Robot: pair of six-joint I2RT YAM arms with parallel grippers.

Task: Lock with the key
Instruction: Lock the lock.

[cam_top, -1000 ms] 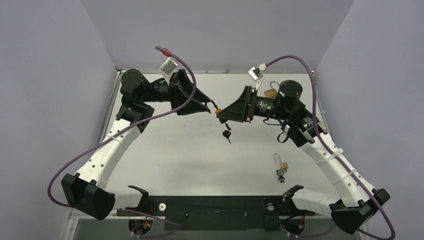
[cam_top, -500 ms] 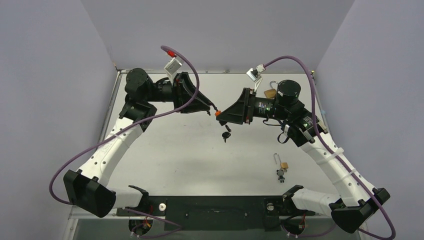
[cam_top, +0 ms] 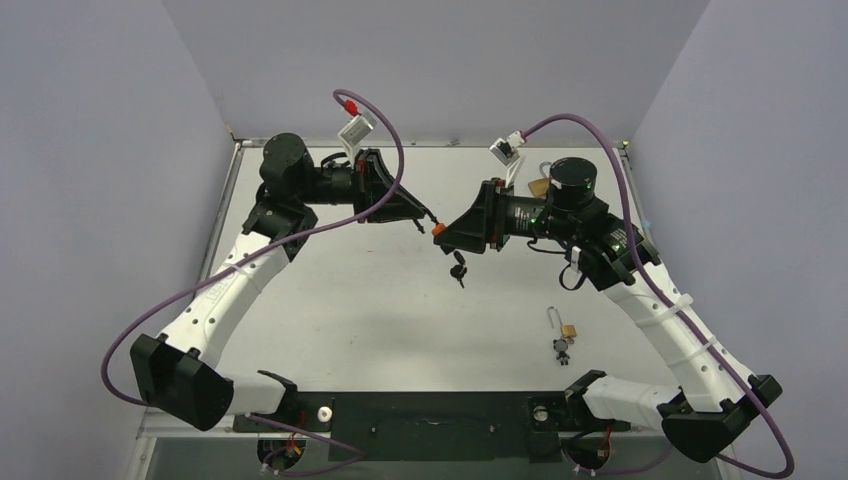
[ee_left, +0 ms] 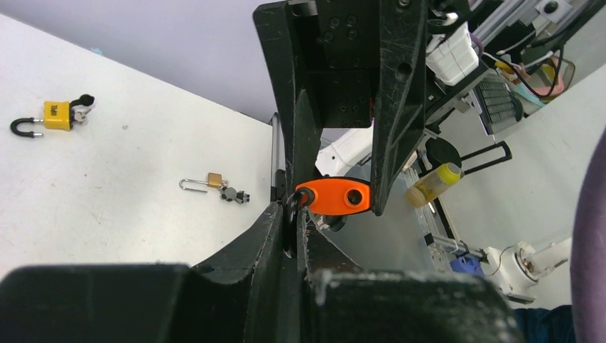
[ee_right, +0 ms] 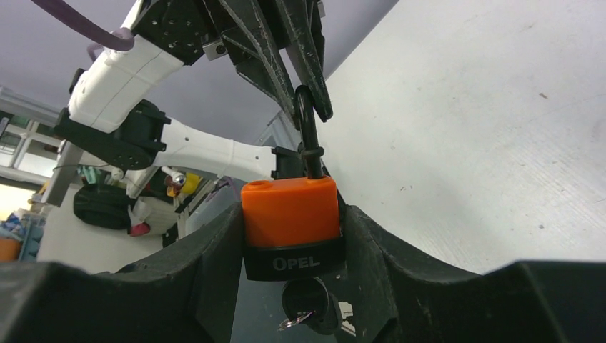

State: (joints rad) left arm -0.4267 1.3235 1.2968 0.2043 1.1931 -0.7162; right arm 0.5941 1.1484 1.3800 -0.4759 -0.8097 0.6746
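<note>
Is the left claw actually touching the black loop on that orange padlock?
Touching. The right wrist view shows the left gripper clamped on the shackle of the orange padlock.

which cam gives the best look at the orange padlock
Right wrist view: the orange-and-black padlock fills the centre, clamped in the right gripper, its black shackle pinched by the left gripper, black-headed key underneath. Left wrist shows only its orange top end-on; top external shows just a small orange speck.

The orange padlock (ee_right: 289,211) is held in midair, black shackle (ee_right: 306,121) open, key (ee_right: 311,304) in its base.
</note>
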